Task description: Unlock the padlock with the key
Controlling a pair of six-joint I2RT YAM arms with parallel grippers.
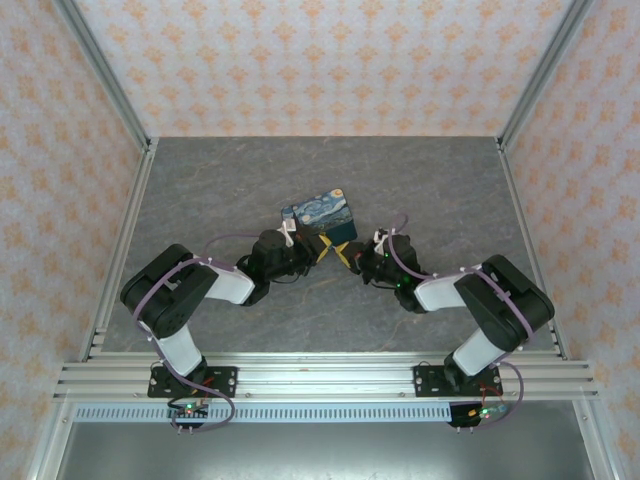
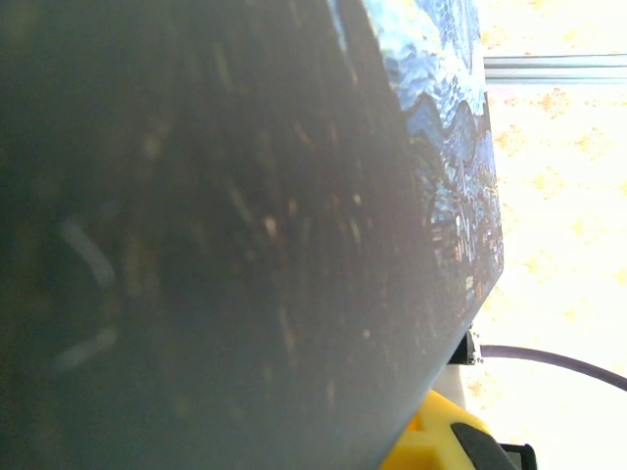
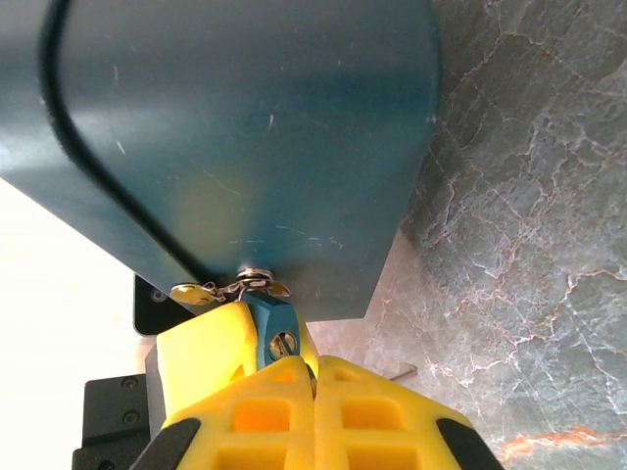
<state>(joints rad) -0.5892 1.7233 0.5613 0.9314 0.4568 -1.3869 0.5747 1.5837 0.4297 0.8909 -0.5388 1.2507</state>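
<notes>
The case [image 1: 322, 214], a painted dark-blue and yellow block with teal edges, stands tilted at mid-table. My left gripper [image 1: 298, 238] is shut on the small teal padlock at its near edge. In the left wrist view the block's dark side [image 2: 216, 235] looms very close, its painted face [image 2: 451, 147] shows at the upper right, and a yellow finger [image 2: 439, 443] peeks out below. My right gripper [image 3: 313, 377] is shut on the key [image 3: 272, 323]. The keyhole [image 3: 257, 279] in the padlock's teal body faces the right gripper. Seen from above, the right gripper [image 1: 350, 256] meets the block from the near right.
Grey marbled table [image 1: 440, 190] lies open around the arms, bounded by aluminium frame rails [image 1: 125, 240] and patterned walls. A small brass tag on a chain [image 3: 191, 292] hangs by the keyhole. A second yellow finger [image 3: 201, 357] sits left of the key.
</notes>
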